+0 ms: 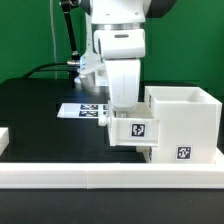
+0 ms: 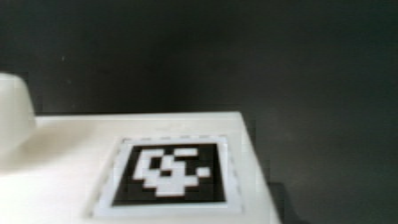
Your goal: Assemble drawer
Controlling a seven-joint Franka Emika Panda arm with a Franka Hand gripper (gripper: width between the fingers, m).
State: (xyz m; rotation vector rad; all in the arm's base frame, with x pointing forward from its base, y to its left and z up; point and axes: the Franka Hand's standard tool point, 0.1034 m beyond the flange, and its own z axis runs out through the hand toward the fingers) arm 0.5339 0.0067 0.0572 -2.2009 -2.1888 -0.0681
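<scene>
The tall white box shell (image 1: 185, 125) stands at the exterior view's right, with a tag on its front. A smaller white tray (image 1: 135, 130) with a square tag sticks out of the shell's open side, raised off the table. My gripper (image 1: 125, 112) comes straight down onto the tray's top edge and seems shut on it; its fingertips are hidden by the tray. The wrist view shows the tray's white face and tag (image 2: 169, 170) very close, with a rounded white part (image 2: 15, 112) beside it. A second tray is partly in view just below the raised one.
The marker board (image 1: 85, 110) lies flat on the black table behind the tray. A long low white rail (image 1: 100, 178) runs along the table's front edge. A green wall is behind, and cables hang at the back.
</scene>
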